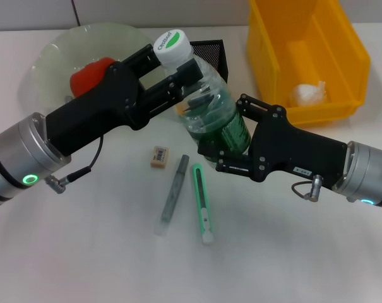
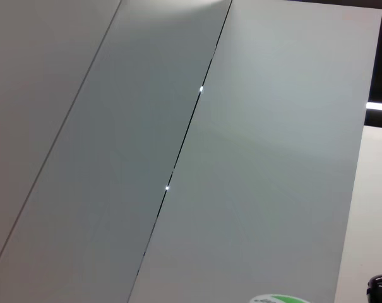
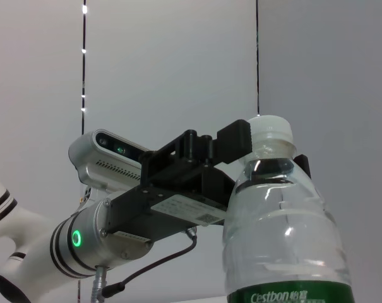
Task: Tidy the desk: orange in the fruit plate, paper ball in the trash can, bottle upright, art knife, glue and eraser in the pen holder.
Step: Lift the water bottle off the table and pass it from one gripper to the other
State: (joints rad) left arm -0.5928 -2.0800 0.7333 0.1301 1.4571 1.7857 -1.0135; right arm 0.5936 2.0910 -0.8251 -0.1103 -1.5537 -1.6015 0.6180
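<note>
Both hands are meeting at the clear plastic water bottle with a green label and white cap [image 1: 206,104], which is held up above the white counter [image 1: 83,252] between them. Reaching in from the left edge, the left hand [image 1: 178,79] is open around the bottle at its neck and shoulder, its black fingers [image 1: 189,74] on either side just under the cap. Coming in low from the right, the right hand [image 1: 219,151] is clasping the lower body of the bottle at the green label; one of its fingertips is showing in front of the bottle, and the hand is pressing against it.

Seen from the right wrist, the bottle [image 3: 282,233] is filling the near side, with the left hand [image 3: 232,148] open around its neck.

Seen from the left wrist, only a sliver of the bottle's cap [image 2: 279,299] is showing at the edge; the rest is blank wall.

Behind the left arm, the red-orange round fruit [image 1: 89,74] is sitting in the pale green glass plate [image 1: 58,53], partly covered by the arm. Only a corner of the black mesh pen holder [image 1: 209,50] is peeking out behind the bottle. Inside the yellow plastic bin [image 1: 342,63], the white crumpled paper ball [image 1: 307,93] is resting. Near the bottle's base, the small beige eraser [image 1: 159,156], the grey stick-shaped knife [image 1: 175,192] and the green-and-white glue pen [image 1: 202,202] are lying on the counter.
</note>
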